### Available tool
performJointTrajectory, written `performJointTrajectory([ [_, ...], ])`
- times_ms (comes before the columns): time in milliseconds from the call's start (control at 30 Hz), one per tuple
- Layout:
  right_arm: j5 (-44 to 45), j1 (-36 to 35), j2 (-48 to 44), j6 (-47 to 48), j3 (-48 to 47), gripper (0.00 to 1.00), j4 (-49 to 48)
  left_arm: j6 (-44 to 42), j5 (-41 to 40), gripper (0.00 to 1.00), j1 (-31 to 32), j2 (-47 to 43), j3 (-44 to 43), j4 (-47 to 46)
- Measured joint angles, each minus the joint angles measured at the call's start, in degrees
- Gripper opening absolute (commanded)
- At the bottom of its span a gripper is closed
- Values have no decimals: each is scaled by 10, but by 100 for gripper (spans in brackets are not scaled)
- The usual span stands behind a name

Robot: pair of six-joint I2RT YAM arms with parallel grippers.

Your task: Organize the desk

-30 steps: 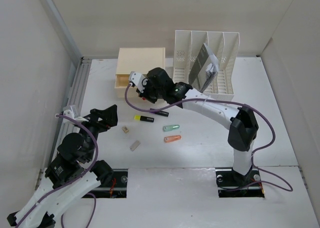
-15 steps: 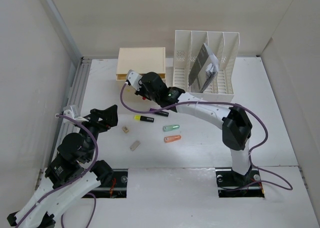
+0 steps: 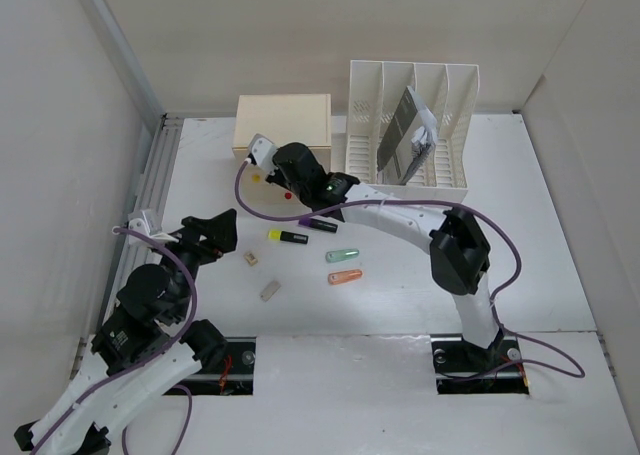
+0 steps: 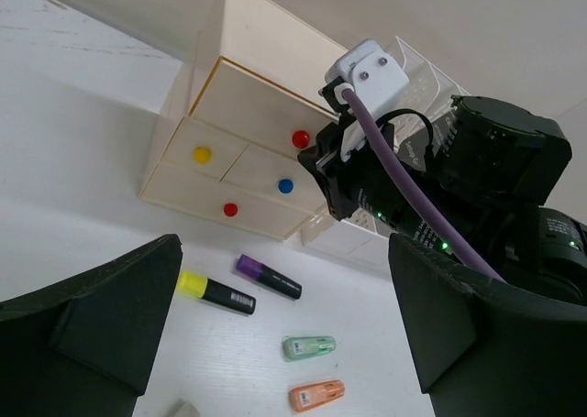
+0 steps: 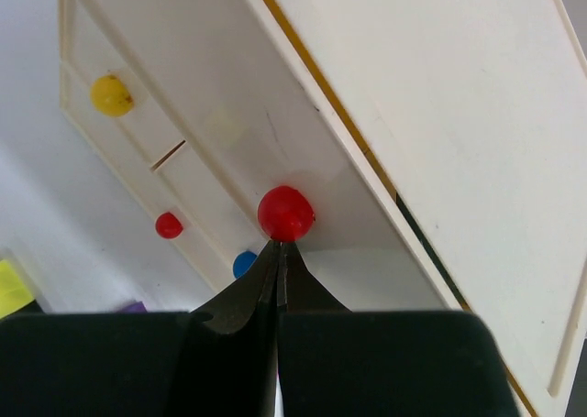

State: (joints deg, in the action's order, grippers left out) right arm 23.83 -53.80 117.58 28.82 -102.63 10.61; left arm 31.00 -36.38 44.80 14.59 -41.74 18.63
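Seen from overhead, the desk (image 3: pixel 560 235) spreads under both arms, its rail (image 3: pixel 150 185) running along the 9 o'clock edge. The box (image 3: pixel 283 125) and rack (image 3: pixel 412 125) stand at the 12 o'clock side.

We find the right gripper (image 5: pixel 278 245) stretched across to the box front. Its jaws are pressed together, not clamped on anything. In the wrist view, the knob (image 5: pixel 285 213) of the top drawer sits at 12 o'clock from the tips and touches them. That drawer looks closed, flush with the box face.

The left gripper (image 3: pixel 215 238) hangs at the 9 o'clock side, jaws wide apart and holding nothing.

Loose things lie between the arms, at about 6 o'clock from the box: a yellow marker (image 3: pixel 285 236), a purple marker (image 3: pixel 322 225), a green piece (image 3: pixel 342 255) and an orange piece (image 3: pixel 344 276). All four lie with their long axes roughly 9 to 3 o'clock.

We judge the coming move turns on knob and tips. The drawer face looks toward 6 o'clock, so any pull would run that way, and closed jaws cannot grasp the knob until they part. The right arm is plainly nearer the box. The left gripper is nearer the yellow marker, which lies at its 3 o'clock.
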Motion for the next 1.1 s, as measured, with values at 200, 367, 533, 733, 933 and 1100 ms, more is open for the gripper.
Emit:
performJointTrajectory([
  [200, 15, 0, 7, 5, -2, 0, -15, 16, 3, 94, 0, 9, 9, -2],
  [367, 23, 2, 15, 5, -9, 0, -17, 38, 9, 93, 0, 10, 32, -2],
  [533, 7, 5, 7, -4, 3, 23, -23, 66, 11, 86, 0, 10, 53, -13],
  [733, -136, 43, -110, -16, 86, 71, 27, 115, 9, 40, -22, 9, 97, -52],
  [933, -306, 116, -296, -18, 120, 30, 62, 161, 3, 29, -23, 64, 167, -164],
  [1100, -471, 220, -405, -38, 153, 13, 60, 163, 28, 38, -52, 201, 168, -254],
])
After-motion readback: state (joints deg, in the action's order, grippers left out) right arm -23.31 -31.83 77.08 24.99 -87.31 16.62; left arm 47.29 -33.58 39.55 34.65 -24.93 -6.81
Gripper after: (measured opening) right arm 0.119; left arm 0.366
